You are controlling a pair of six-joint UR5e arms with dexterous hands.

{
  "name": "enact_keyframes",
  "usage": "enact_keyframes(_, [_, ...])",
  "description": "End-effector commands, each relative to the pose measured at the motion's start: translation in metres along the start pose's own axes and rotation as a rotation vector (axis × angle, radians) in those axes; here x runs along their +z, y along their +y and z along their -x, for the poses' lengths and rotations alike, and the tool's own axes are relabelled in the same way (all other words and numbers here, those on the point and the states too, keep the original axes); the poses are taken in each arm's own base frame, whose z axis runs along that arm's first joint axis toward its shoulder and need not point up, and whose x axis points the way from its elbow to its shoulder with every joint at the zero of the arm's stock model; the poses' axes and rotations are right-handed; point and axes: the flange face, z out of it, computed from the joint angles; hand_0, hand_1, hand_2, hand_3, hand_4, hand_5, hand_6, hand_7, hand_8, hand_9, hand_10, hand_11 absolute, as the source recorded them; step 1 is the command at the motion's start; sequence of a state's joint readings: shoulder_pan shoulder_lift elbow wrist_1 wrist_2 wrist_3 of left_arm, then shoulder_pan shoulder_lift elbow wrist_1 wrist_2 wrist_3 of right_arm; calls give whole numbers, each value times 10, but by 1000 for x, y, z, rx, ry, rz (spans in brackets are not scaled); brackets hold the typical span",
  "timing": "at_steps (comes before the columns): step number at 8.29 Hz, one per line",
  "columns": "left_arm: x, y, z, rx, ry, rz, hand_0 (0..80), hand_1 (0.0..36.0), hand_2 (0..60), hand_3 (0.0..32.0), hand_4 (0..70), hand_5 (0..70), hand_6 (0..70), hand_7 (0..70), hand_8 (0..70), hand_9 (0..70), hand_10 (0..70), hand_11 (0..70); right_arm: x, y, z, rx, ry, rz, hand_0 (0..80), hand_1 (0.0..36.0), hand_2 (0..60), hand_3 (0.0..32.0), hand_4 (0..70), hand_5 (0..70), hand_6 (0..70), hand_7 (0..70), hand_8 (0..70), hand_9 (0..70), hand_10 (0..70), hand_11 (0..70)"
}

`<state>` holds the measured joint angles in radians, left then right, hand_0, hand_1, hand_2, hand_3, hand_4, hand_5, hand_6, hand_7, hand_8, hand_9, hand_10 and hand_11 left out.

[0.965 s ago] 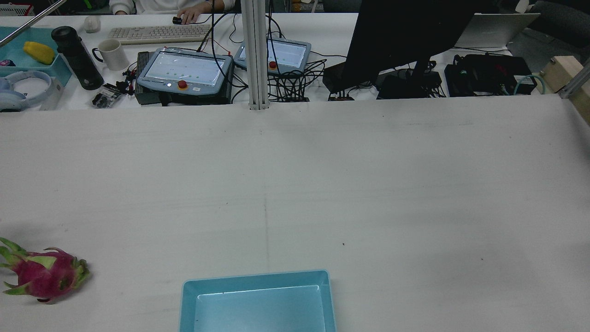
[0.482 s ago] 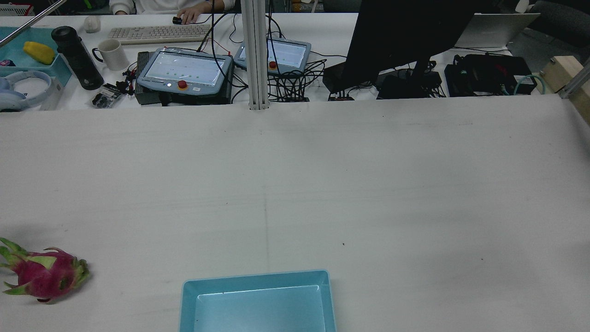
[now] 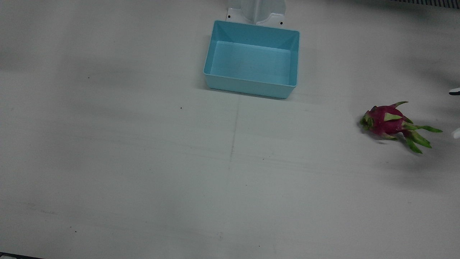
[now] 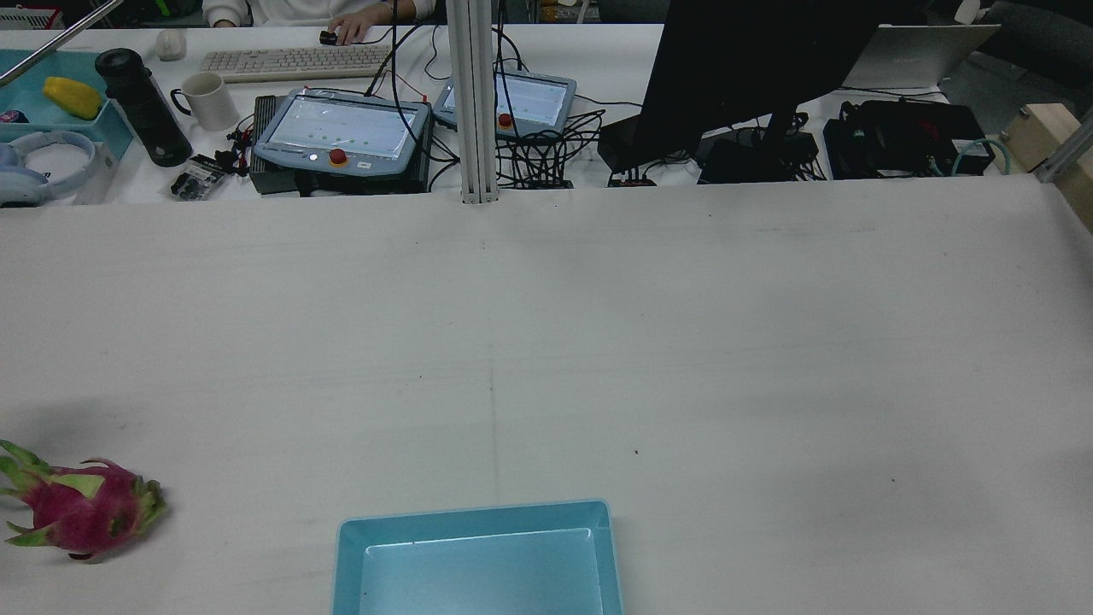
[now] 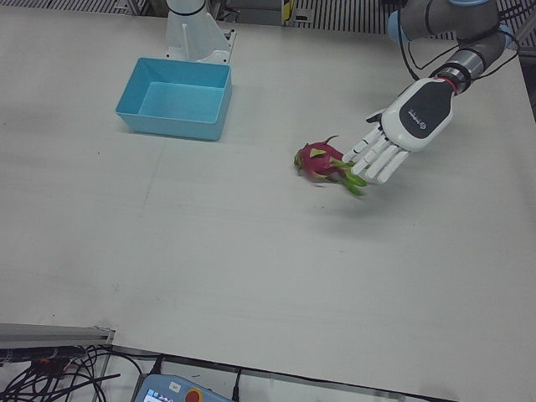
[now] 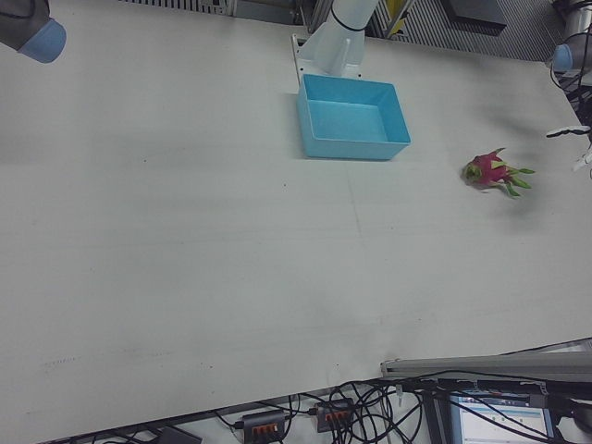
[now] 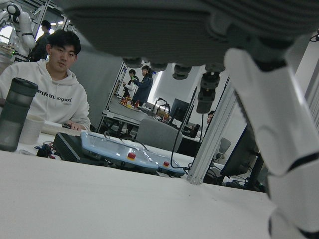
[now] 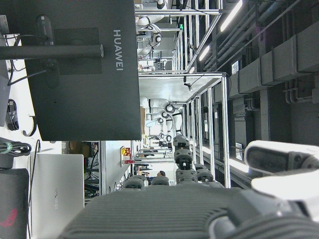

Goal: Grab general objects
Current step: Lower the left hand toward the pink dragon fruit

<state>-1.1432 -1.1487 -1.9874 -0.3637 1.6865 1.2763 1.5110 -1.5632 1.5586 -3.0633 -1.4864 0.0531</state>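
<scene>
A pink dragon fruit (image 5: 319, 160) with green scales lies on the white table, also seen in the front view (image 3: 386, 121), the rear view (image 4: 81, 511) and the right-front view (image 6: 489, 170). My left hand (image 5: 394, 138) hovers just beside its leafy end, open, fingers spread and pointing sideways toward it, apart from the fruit. Only its fingertips (image 3: 454, 91) reach into the front view. An empty light-blue bin (image 5: 172, 126) stands near the pedestal (image 3: 256, 12). My right hand (image 8: 199, 209) shows only in its own view, raised, open, holding nothing.
Beyond the table's far edge a desk carries two teach pendants (image 4: 341, 132), a keyboard (image 4: 295, 61), a mug (image 4: 207, 100), a black bottle (image 4: 141, 107) and a monitor (image 4: 751, 68). A person (image 7: 47, 84) sits there. An aluminium post (image 4: 476, 102) rises at that edge.
</scene>
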Motion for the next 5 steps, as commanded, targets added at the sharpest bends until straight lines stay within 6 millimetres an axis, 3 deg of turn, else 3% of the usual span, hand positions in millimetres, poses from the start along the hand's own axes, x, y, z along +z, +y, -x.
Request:
enact_keyframes(1, [110, -33, 21, 0, 72, -129, 531, 218, 145, 0, 41, 182, 0, 67, 0, 0, 2, 28, 0, 0, 0, -1, 0, 1, 0, 0, 0, 0, 0, 0, 0, 0, 0, 0, 0, 0])
enact_keyframes(2, [123, -42, 26, 6, 84, -175, 540, 227, 145, 0, 38, 185, 0, 67, 0, 0, 0, 25, 0, 0, 0, -1, 0, 2, 0, 0, 0, 0, 0, 0, 0, 0, 0, 0, 0, 0])
enact_keyframes(5, [125, -51, 7, 0, 150, -265, 537, 225, 143, 0, 33, 162, 0, 60, 0, 0, 0, 19, 0, 0, 0, -1, 0, 0, 0, 0, 0, 0, 0, 0, 0, 0, 0, 0, 0, 0])
